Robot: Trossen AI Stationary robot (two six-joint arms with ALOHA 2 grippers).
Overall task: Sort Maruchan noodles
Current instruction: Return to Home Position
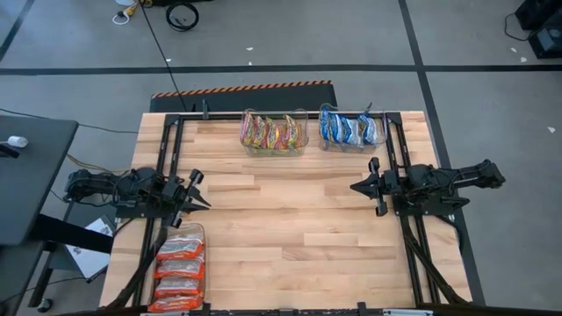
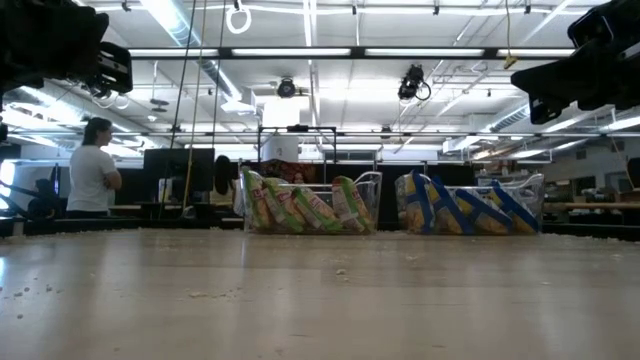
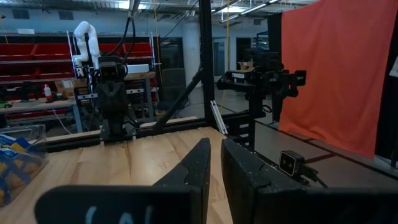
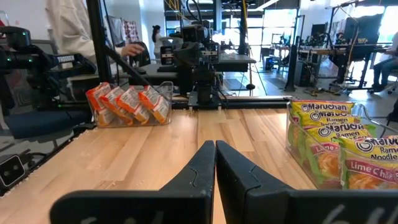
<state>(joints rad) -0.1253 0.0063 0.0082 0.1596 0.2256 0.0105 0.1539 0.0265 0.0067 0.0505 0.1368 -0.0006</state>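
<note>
The Maruchan noodles sit sorted by colour in three clear tubs on the bench (image 1: 290,237): yellow-green packets (image 1: 272,132) in a tub at the far edge, blue-and-white packets (image 1: 349,128) in the tub just beside it, red-orange packets (image 1: 179,269) in a tub at the near left corner. The left pincer (image 1: 200,190) and the right pincer (image 1: 358,187) hover at opposite sides, the left slightly open and the right pressed together, pinching nothing.

red-orange packets' tub (image 1: 180,268) cut off by frame edge, blue packets (image 3: 12,165) blurred
</note>
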